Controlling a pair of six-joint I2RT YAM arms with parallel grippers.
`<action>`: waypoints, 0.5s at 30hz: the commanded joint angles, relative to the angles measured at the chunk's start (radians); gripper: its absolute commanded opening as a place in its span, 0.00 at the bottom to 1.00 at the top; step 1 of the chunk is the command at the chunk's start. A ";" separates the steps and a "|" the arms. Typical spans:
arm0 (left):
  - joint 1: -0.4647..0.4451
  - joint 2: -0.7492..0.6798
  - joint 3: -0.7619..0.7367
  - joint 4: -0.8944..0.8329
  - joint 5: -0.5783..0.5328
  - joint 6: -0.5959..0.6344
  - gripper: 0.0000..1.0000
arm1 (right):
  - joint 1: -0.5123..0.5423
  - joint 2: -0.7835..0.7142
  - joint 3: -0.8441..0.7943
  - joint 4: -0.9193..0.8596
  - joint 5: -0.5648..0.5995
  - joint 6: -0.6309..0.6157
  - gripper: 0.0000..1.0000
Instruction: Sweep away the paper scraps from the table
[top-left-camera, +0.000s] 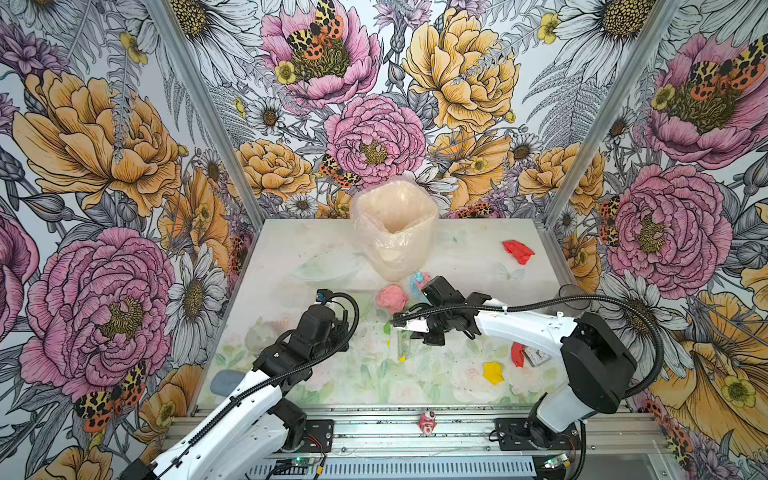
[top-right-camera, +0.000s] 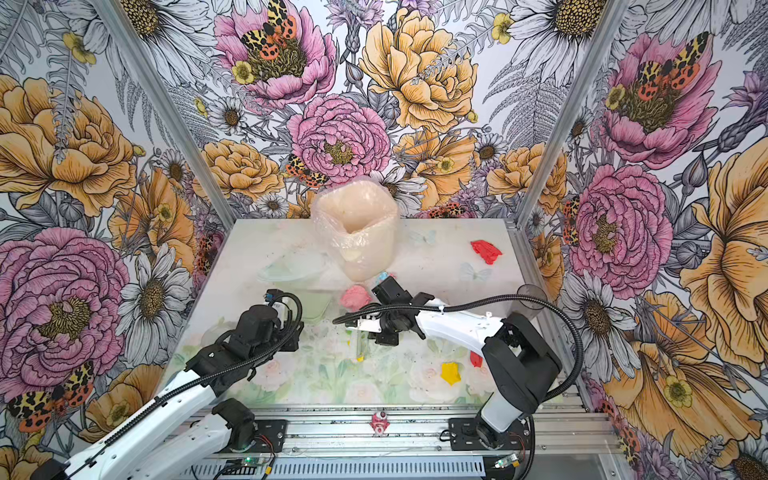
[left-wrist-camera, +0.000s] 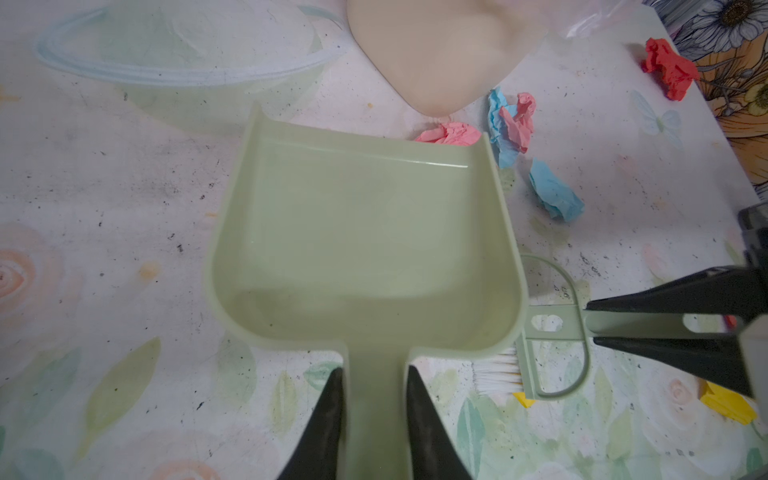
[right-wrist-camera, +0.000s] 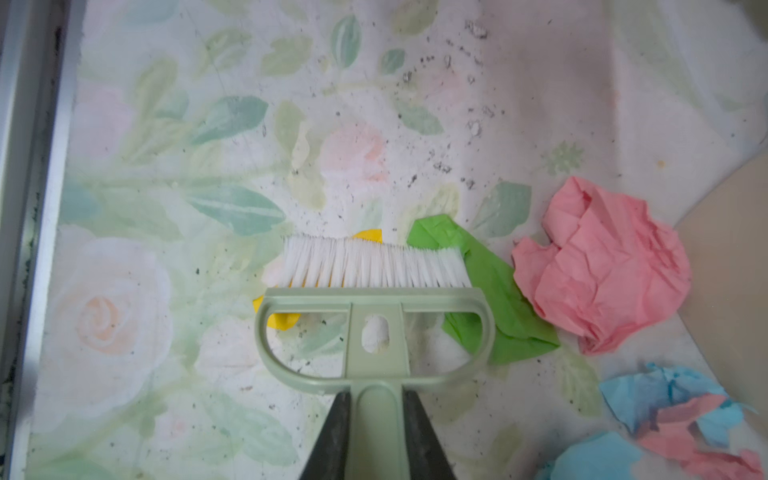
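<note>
My left gripper (left-wrist-camera: 374, 370) is shut on the handle of a pale green dustpan (left-wrist-camera: 365, 232), which is held above the table (top-left-camera: 457, 257). My right gripper (right-wrist-camera: 376, 392) is shut on the handle of a matching brush (right-wrist-camera: 374, 299); its white bristles rest over a yellow scrap (right-wrist-camera: 282, 322) and touch a green scrap (right-wrist-camera: 490, 291). The brush stands just beside the dustpan's rear corner. A pink scrap (right-wrist-camera: 602, 266) and blue and pink scraps (right-wrist-camera: 673, 407) lie beyond it, near the bin. Red scraps (top-left-camera: 518, 250) (top-left-camera: 517, 354) and a yellow scrap (top-left-camera: 493, 372) lie on the right side.
A beige bin lined with a clear bag (top-left-camera: 395, 232) stands at the back middle. A clear bowl (top-left-camera: 324, 268) lies left of it. A small pink-red figurine (top-left-camera: 427, 422) sits on the front rail. Floral walls close in three sides.
</note>
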 joint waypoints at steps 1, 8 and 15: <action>0.010 -0.008 0.018 0.029 0.015 0.013 0.00 | -0.049 -0.002 -0.009 -0.119 0.166 -0.065 0.00; 0.011 -0.008 0.020 0.028 0.017 0.014 0.00 | -0.149 -0.108 -0.030 -0.126 0.250 -0.076 0.00; 0.014 -0.009 0.020 0.030 0.016 0.014 0.00 | -0.181 -0.200 0.005 -0.113 0.032 -0.041 0.00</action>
